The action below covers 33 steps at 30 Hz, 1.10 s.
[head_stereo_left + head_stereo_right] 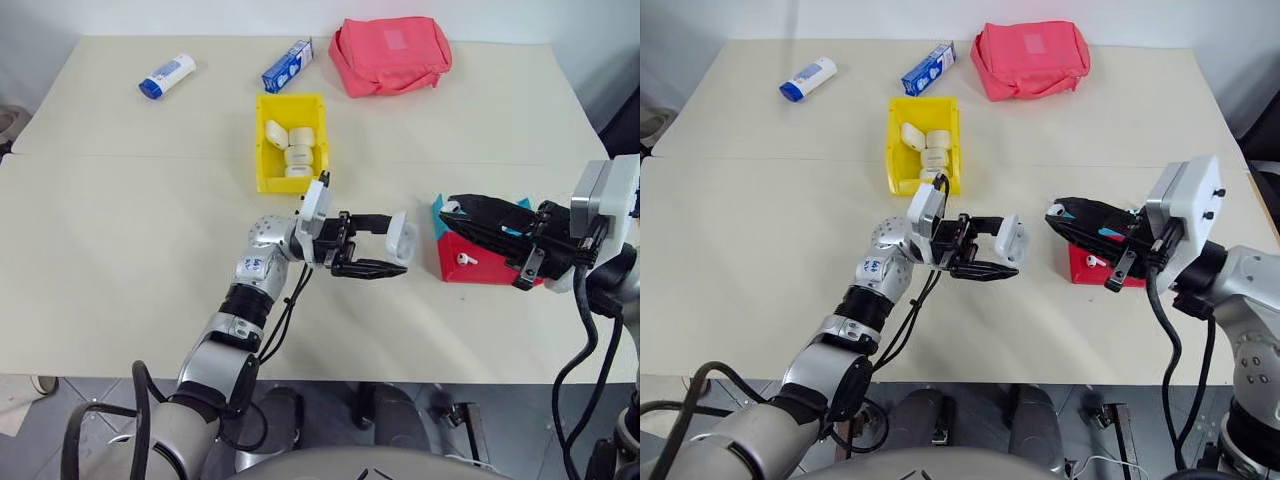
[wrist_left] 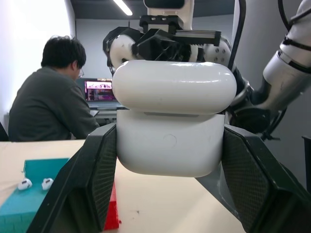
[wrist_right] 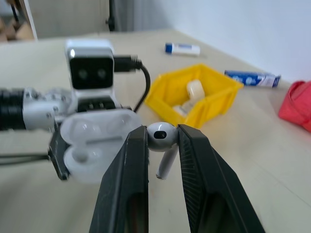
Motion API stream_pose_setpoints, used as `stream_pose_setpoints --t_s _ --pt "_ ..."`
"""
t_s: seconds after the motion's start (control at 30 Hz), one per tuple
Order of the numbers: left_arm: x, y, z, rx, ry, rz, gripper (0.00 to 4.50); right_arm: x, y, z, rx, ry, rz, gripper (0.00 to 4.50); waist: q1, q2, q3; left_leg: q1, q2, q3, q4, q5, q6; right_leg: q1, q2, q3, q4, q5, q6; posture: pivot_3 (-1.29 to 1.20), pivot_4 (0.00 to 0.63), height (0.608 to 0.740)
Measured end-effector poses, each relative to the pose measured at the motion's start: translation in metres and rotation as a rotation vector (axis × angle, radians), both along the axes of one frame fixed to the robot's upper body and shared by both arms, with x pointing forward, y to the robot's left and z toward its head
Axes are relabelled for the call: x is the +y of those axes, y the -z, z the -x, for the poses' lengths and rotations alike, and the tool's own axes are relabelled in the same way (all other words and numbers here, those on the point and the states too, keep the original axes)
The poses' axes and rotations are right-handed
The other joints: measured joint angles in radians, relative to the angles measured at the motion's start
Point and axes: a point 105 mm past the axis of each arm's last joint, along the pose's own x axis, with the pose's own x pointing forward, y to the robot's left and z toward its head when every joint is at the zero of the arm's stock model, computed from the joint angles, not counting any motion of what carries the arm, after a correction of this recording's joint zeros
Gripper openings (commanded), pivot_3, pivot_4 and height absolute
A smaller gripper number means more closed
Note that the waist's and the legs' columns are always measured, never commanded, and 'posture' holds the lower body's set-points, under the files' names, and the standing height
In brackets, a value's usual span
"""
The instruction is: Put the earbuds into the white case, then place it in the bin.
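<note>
My left gripper is shut on the white case, holding it above the table's middle with its lid flipped open. My right gripper points at the case from the right and is shut on one earbud, stem hanging down, a short way from the open case. Another earbud lies on the red tray. Two more earbuds rest on the teal tray. The yellow bin stands beyond the left gripper and holds several cream cases.
At the table's far side lie a red pouch, a blue-and-white box and a white tube with a blue cap. A person sits at a laptop in the background of the left wrist view.
</note>
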Motion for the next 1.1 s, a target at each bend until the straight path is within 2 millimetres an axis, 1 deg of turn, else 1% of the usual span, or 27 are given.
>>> stream_pose_setpoints --t_s 0.1,0.3,0.53,0.77,0.93,1.1 --pt "-0.002 -0.001 0.001 0.007 0.009 0.006 2.8 0.008 -0.001 -0.003 0.005 -0.03 -0.058 0.51 -0.001 0.0 0.0 0.0 0.0 0.0 0.0 0.0 0.0 0.0 0.0 0.0 0.001 0.0 0.0 0.0 0.15 0.74" --pt "-0.001 -0.005 0.003 -0.011 0.013 0.009 2.8 0.013 -0.002 -0.009 0.007 -0.05 -0.121 0.51 0.0 0.0 0.0 0.0 0.0 0.0 0.0 0.0 0.001 0.0 0.0 0.001 0.0 0.0 0.0 0.0 0.15 0.74" --pt "-0.001 -0.007 0.003 -0.01 0.015 0.013 2.8 0.018 0.004 -0.01 0.017 -0.066 -0.139 0.51 0.0 0.0 0.0 0.0 0.0 0.001 0.0 0.0 0.001 -0.001 0.0 0.001 0.0 0.0 0.0 0.0 0.15 0.74" --pt "-0.001 -0.007 0.002 -0.008 0.011 0.017 2.8 0.021 0.003 -0.008 0.016 -0.083 -0.161 0.51 0.0 0.0 0.0 0.0 0.0 0.0 0.0 0.0 0.001 -0.001 0.0 0.0 0.0 0.0 0.0 0.0 0.15 0.74" --pt "0.0 -0.009 0.001 -0.007 0.009 0.023 2.8 0.025 0.01 -0.007 0.037 -0.097 -0.162 0.51 0.0 0.0 0.0 0.0 0.0 0.001 0.0 0.0 0.001 -0.001 0.0 0.0 0.0 0.0 0.0 0.0 0.15 0.74" --pt "0.0 -0.01 0.001 -0.001 0.011 0.022 2.8 0.025 0.012 -0.009 0.022 -0.096 -0.158 0.51 0.0 0.0 0.0 0.0 0.0 0.001 0.0 0.0 0.001 -0.001 0.0 0.0 0.0 0.0 0.0 0.0 0.15 0.74"
